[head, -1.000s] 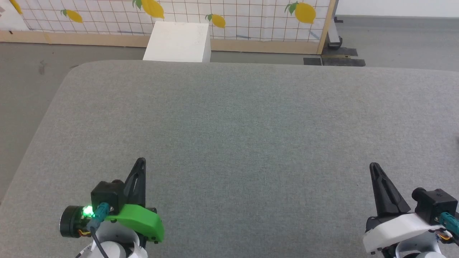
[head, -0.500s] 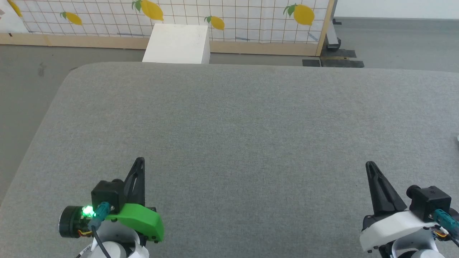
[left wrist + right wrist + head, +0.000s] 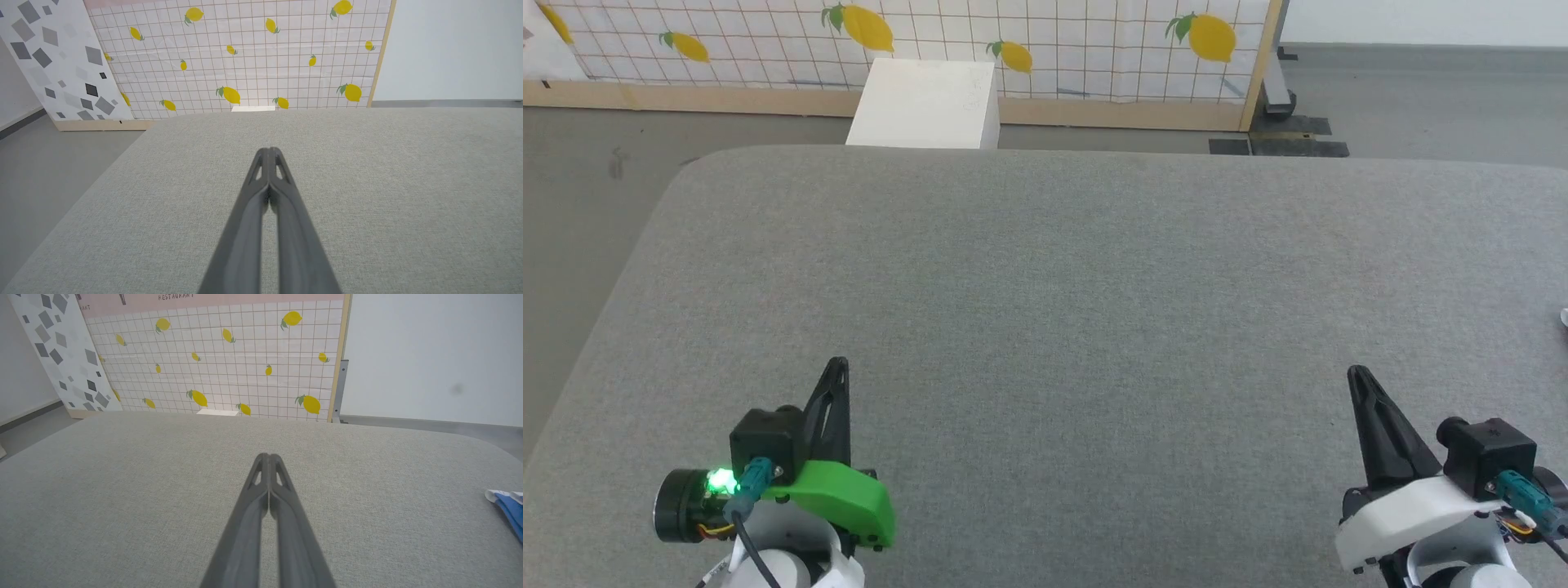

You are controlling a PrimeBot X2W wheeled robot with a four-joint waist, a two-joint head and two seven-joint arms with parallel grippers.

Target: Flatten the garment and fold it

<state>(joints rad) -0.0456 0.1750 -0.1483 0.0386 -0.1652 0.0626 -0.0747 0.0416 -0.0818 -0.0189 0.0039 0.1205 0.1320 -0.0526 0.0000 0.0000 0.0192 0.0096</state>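
My left gripper (image 3: 837,367) has long black tapered fingers (image 3: 829,416) with slotted tips, a bright green shell (image 3: 841,498), a black camera block (image 3: 764,437) with a lit green lamp (image 3: 719,480), a teal plug (image 3: 756,478) and a black cable (image 3: 747,551). My right gripper (image 3: 1356,376) is the same, but its shell is a white shell (image 3: 1413,510).

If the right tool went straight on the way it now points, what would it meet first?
Likely the lemon-patterned backdrop beyond the table, though depth is unclear: the right tool, shut, points level over the bare grey cloth. The blue garment lies off to its right, outside that line.
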